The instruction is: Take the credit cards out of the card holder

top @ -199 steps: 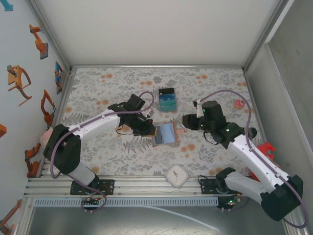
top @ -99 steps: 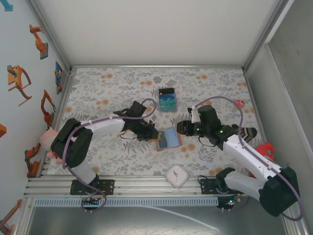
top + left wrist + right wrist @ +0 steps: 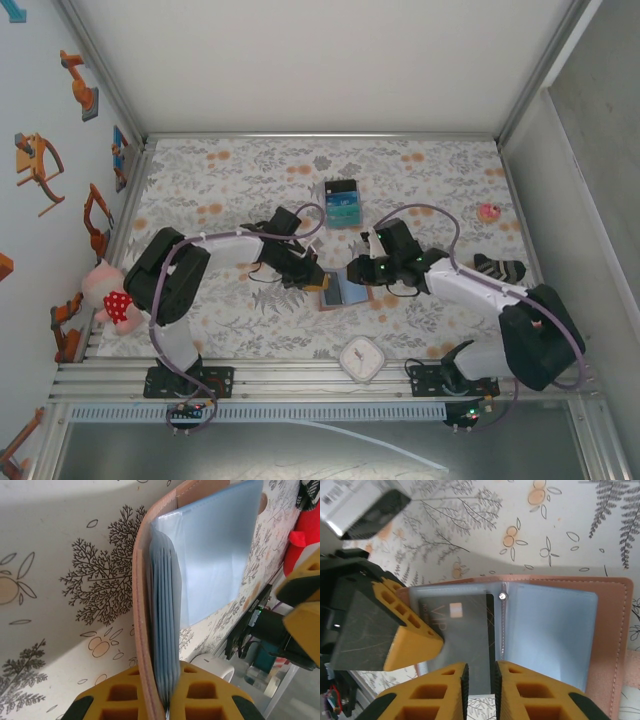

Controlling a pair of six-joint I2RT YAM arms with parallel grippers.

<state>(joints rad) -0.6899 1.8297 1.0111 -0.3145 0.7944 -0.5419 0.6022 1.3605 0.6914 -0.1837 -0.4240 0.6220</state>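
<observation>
- Card holder (image 3: 343, 290) lies open near the middle of the flowered bench (image 3: 200, 180), with terracotta leather outside and pale blue sleeves inside.
- Left pincer (image 3: 165, 692) is clamped on one edge of the card holder, its yellow fingers (image 3: 207, 697) squeezing the leather and the stack of sleeves together.
- Right pincer (image 3: 480, 680) sits over the inside of the card holder, fingers nearly together with a narrow gap between them.
- That gap lies over the lower edge of a black card (image 3: 462, 630) in a sleeve. I cannot tell whether the fingers actually pinch it.
- The black card bears pale lettering and lies left of the fold.
- Other credit cards (image 3: 342, 203), teal and dark, lie together on the bench beyond the card holder, apart from it.
- A small white clock (image 3: 361, 358), as it seems, sits by the near edge.
</observation>
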